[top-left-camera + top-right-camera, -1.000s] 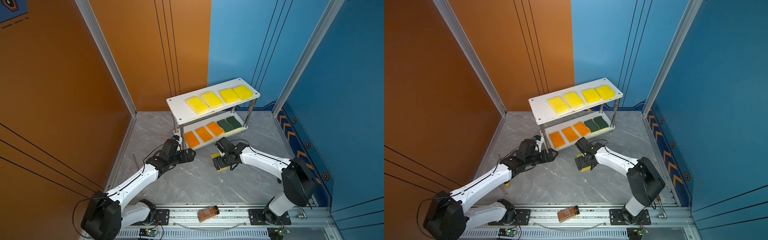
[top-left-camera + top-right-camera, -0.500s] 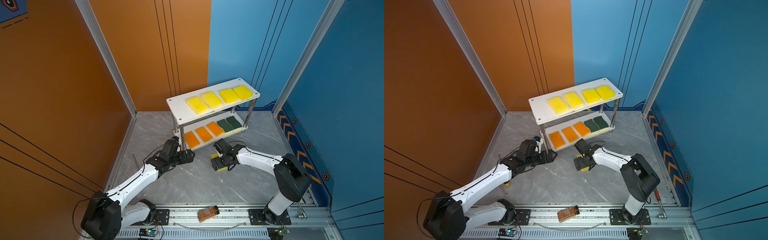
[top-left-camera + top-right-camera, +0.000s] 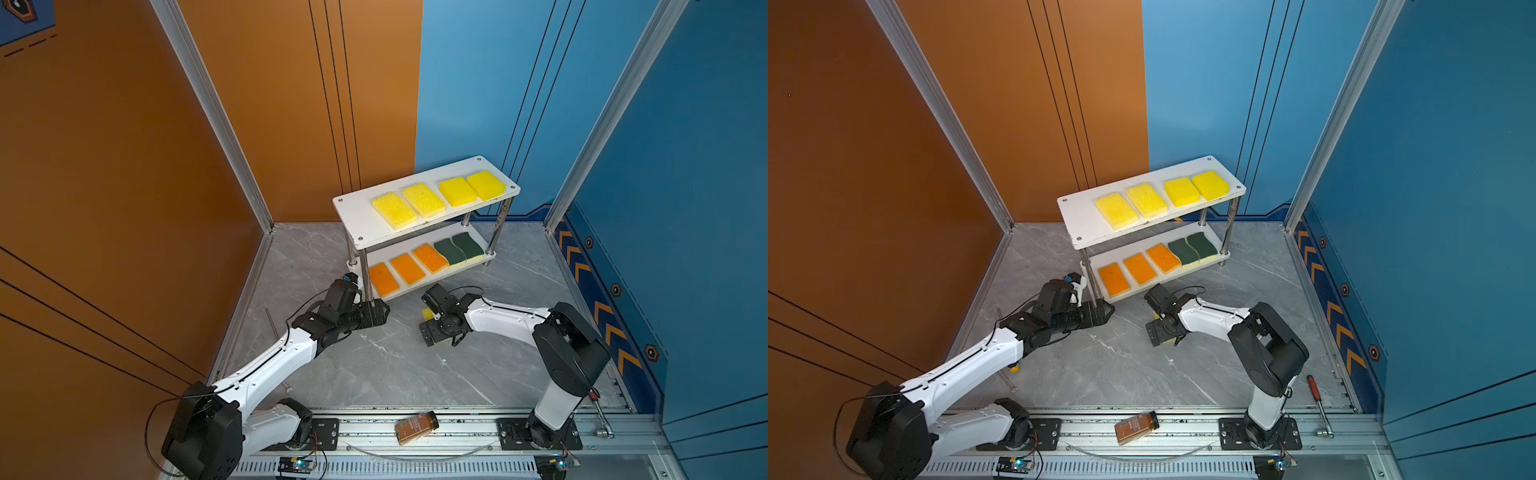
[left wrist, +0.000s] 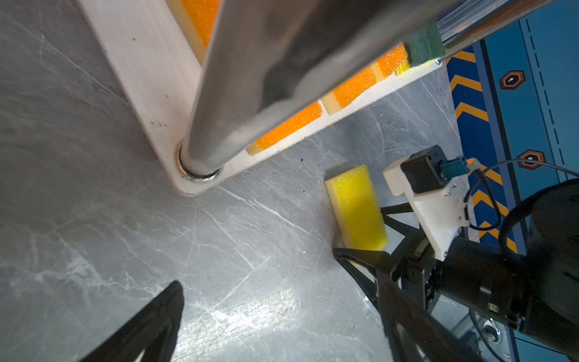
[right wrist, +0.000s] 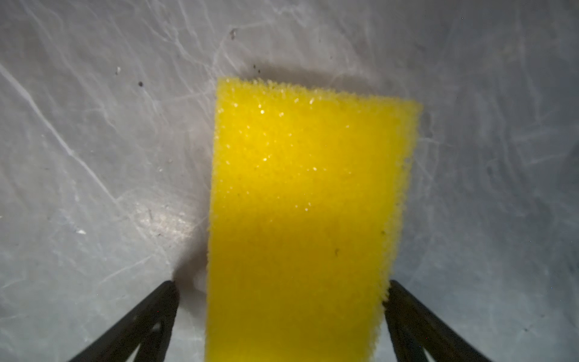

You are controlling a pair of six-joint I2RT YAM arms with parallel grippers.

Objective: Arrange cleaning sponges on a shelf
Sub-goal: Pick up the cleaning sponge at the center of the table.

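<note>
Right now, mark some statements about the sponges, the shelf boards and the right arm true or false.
1. The top board holds four yellow sponges. True.
2. The lower board holds five orange sponges. False: three orange sponges, two green-topped sponges.
3. One loose sponge lies on the floor. True.
4. The right arm has its jaws shut on it. False: they stand open, one either side.
5. The brown bottle stands upright. False: it lies on its side on the front rail.

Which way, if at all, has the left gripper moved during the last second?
No. The left gripper stays just beside the shelf leg nearest it, in both top views.
</note>
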